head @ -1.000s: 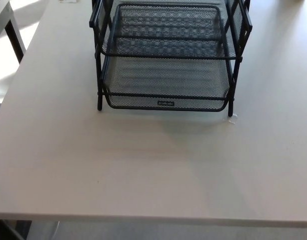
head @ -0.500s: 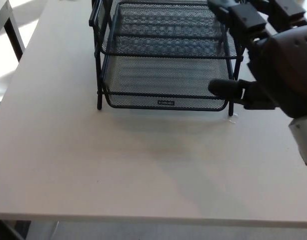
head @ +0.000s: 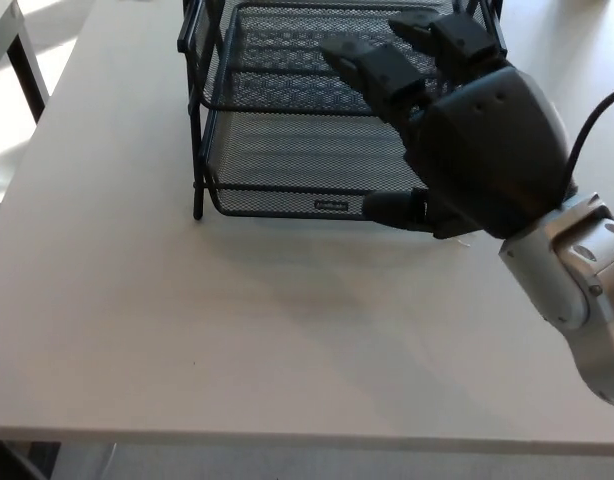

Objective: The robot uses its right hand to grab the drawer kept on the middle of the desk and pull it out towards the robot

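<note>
So the mesh drawer (head: 287, 160) sits upper-center of the frame, its front rail running left-right. The right hand (head: 467, 140) hovers at its right front corner, fingers spread and holding nothing, thumb near that rail. Left hand's nowhere in sight.

A black wire-mesh metal drawer (head: 327, 150), its finely perforated trays framed by thin rods with a dull sheen, sits on a smooth, matt, pale grey counter (head: 237, 330). The right robot hand (head: 457, 140) is of matt black plastic with a faint gloss on its rounded back; the forearm casing (head: 577, 275) is smooth silver-grey plastic.
</note>
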